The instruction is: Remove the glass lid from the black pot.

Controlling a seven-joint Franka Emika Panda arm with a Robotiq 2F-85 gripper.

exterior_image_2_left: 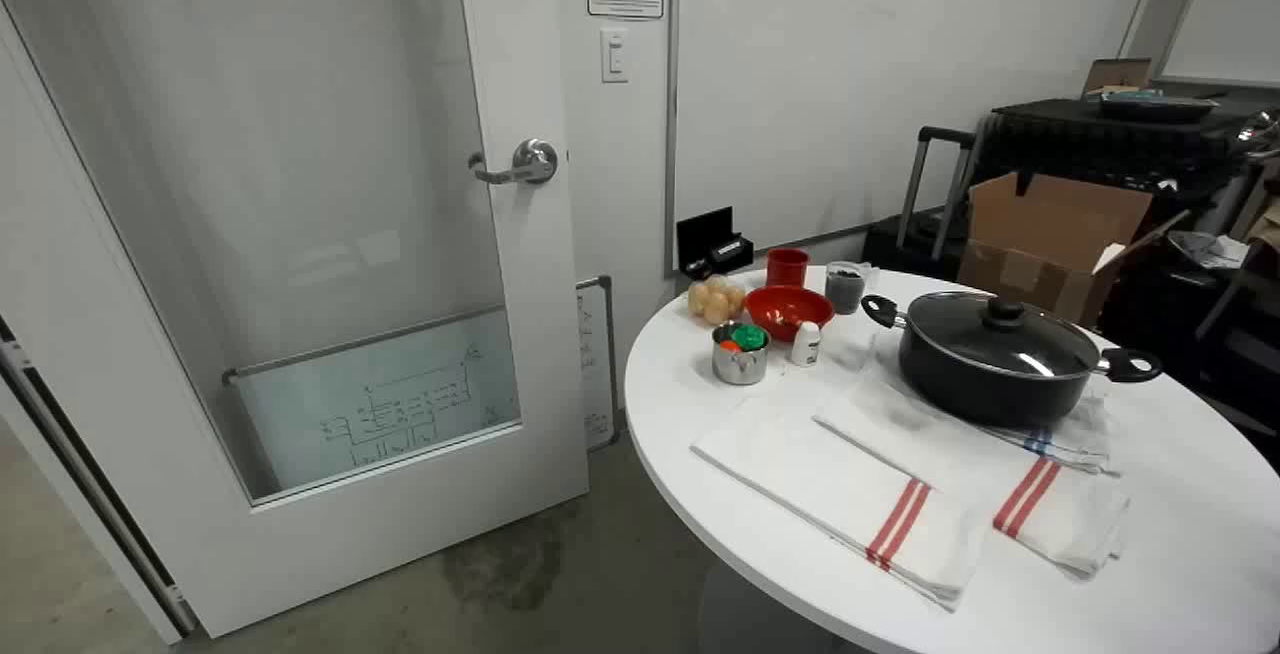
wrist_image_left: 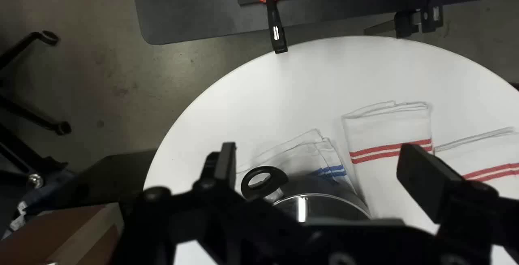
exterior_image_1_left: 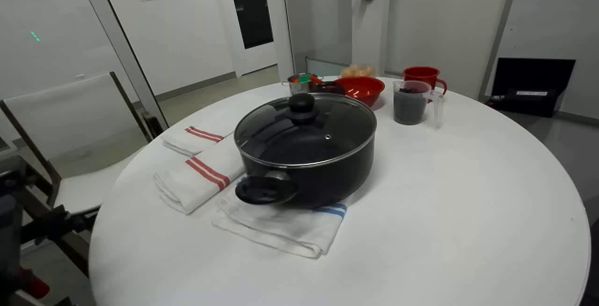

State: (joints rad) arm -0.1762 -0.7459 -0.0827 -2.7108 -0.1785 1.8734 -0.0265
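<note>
The glass lid (exterior_image_1_left: pixel 276 137) rests flat on the black pot (exterior_image_1_left: pixel 323 182); it also covers the pot (exterior_image_2_left: pixel 985 394) in an exterior view, where the lid (exterior_image_2_left: pixel 960 334) shows its metal rim. Its black centre knob (exterior_image_1_left: pixel 302 104) points up; the knob (exterior_image_2_left: pixel 1003 311) also stands upright there. In the wrist view my gripper (wrist_image_left: pixel 318 155) is open, fingers wide apart, with nothing between them. Part of the lid (wrist_image_left: pixel 328 208), the pot's side (wrist_image_left: pixel 310 186) and one pot handle (wrist_image_left: pixel 263 180) show beyond the jaws. The knob is hidden there by the gripper body. The gripper is in neither exterior view.
A blue-striped towel (exterior_image_1_left: pixel 290 231) lies under the pot. Red-striped towels (exterior_image_1_left: pixel 201 175) lie beside it. A measuring cup (exterior_image_1_left: pixel 409 105), red mug (exterior_image_1_left: pixel 421 74), red bowl (exterior_image_2_left: pixel 790 312), small metal pot (exterior_image_2_left: pixel 740 364) and white bottle (exterior_image_2_left: pixel 806 344) stand nearby. A clamp (wrist_image_left: pixel 273 22) juts toward the table edge.
</note>
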